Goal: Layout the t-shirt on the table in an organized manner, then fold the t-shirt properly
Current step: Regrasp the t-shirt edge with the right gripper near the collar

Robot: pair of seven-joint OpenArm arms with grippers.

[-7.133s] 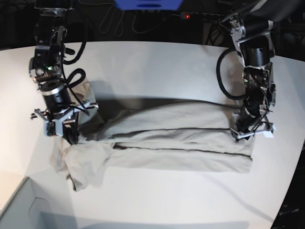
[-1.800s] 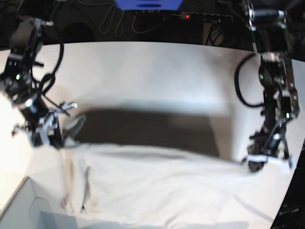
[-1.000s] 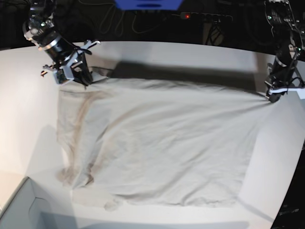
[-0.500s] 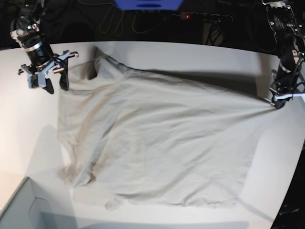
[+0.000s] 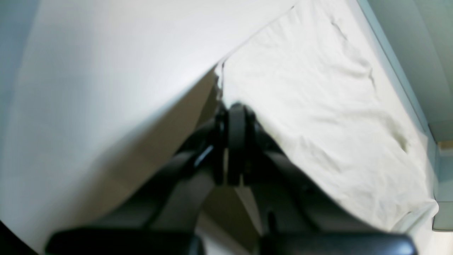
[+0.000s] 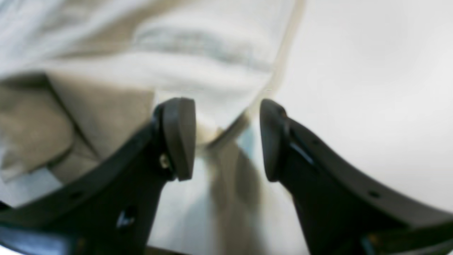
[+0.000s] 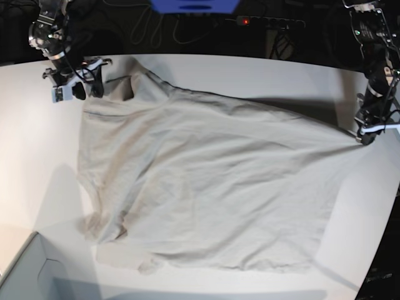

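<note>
T-shirt (image 7: 206,181) spread w/ long axis running between grippers: left gripper (image 7: 367,134) clamped tight on corner, right gripper (image 7: 74,84) part open, empty, collar edge just beside fingertips (image 6: 178,138).

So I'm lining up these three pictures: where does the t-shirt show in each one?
Base: the t-shirt is spread across the middle of the table.
Left wrist: it fills the right side, its corner pinched in the shut left gripper.
Right wrist: upper left, beyond the open right gripper.
Shared landmark: the white table.
</note>
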